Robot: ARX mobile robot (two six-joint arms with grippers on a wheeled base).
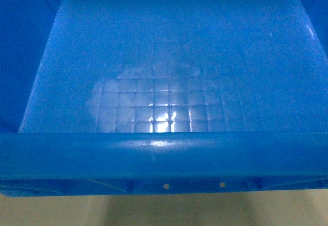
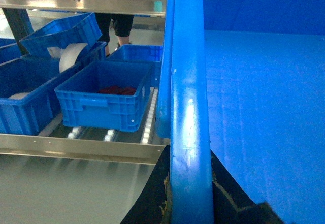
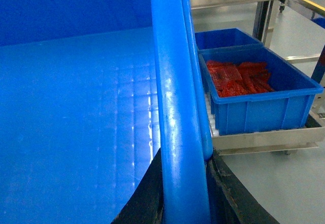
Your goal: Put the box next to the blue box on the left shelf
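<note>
Box (image 1: 164,149) fills the head view, carried at both side rims: left hand (image 2: 190,203) and right hand (image 3: 185,203) each clamp a rim at the bottom of their frames. Left shelf (image 2: 76,148) lies at lower left, smaller blue crate (image 2: 104,99) on its rollers; placement seems not yet done.

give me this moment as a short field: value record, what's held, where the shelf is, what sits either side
held item: box, empty, grid floor
left gripper: only dark parts below the rim; jaws hidden
right gripper: dark parts straddle the rim; jaws hidden
left shelf: roller rails beside the box
left of box: smaller blue crate with dark red items
right of box: blue crate of red items
</note>
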